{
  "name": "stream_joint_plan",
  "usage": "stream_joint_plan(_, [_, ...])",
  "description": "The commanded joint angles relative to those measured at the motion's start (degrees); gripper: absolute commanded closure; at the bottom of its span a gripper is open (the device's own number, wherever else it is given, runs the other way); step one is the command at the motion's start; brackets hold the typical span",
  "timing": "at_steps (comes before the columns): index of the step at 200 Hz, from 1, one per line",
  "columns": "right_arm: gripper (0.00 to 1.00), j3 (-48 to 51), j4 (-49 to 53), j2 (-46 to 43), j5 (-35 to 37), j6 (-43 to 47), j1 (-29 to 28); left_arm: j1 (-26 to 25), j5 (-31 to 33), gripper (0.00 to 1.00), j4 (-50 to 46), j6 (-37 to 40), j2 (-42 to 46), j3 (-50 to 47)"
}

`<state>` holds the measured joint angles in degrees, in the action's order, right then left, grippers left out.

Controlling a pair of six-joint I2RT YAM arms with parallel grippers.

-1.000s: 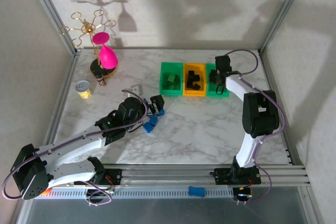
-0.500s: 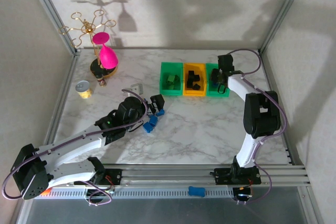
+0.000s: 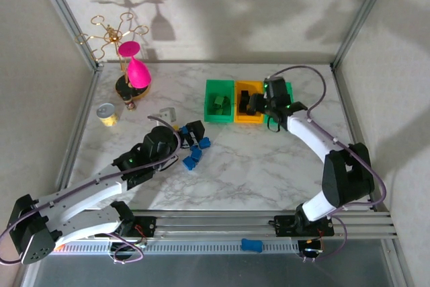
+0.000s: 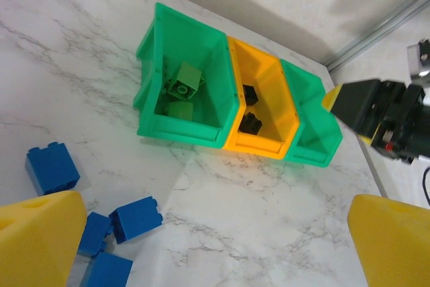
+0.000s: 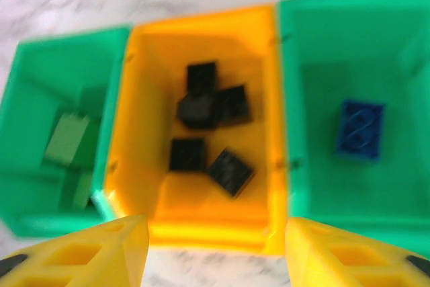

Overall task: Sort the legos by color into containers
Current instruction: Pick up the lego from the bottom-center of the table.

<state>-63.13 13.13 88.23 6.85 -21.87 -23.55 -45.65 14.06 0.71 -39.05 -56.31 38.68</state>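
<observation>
Blue legos point(image 3: 195, 154) lie loose on the marble table point(image 3: 269, 166) at the centre left of the overhead frame, just beside the left gripper point(image 3: 195, 131), whose yellow fingers stand wide apart with nothing between them. At the upper centre the three bins stand in a row, touching: green bricks point(image 5: 67, 140) in the left-hand green bin point(image 4: 181, 129), black bricks point(image 5: 208, 126) in the orange bin point(image 4: 269, 92), and one blue brick point(image 5: 360, 130) on the floor of the right-hand green bin point(image 4: 312, 146). The right gripper point(image 3: 254, 103), a second ago poised over that right-hand bin, now hangs over the orange one in the middle, its jaws parted partway and empty, the arm's elbow swung lower in the frame. The left arm too has drawn back a little, baring more of the blue cluster than showed a second ago. The shift suggests a blue brick has just been delivered and the right arm is coming away for another. Only blue pieces appear to be left on the table, so the sort looks well along, with the remaining handful bound for the right-hand bin
</observation>
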Motion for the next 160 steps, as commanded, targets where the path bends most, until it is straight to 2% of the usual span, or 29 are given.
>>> stream_joint_plan(1, [0.42,3.3,0.0,-2.6,0.0,-2.3,-6.1,0.3,2.7,0.0,-4.1,-1.6,2.3,-2.6])
stream_joint_plan(55, [0.38,10.2,-4.8,-2.7,3.7,-9.0,-22.1,0.3,6.0,0.0,-8.2,-5.3,7.8,-6.8])
stream_joint_plan(89, [0.34,13.2,-11.6,0.1,1.6,-11.6,-30.5,0.4,8.5,0.0,-10.4,-6.3,11.1,-8.4])
stream_joint_plan(123, [0.32,9.9,-11.0,6.4,1.8,-11.5,-34.7,0.4,10.2,0.0,-11.8,-6.7,13.0,-8.8])
stream_joint_plan(160, [0.31,7.5,-13.2,9.5,0.0,-11.7,-38.2,0.5,12.2,0.0,-13.4,-7.8,14.4,-9.3])
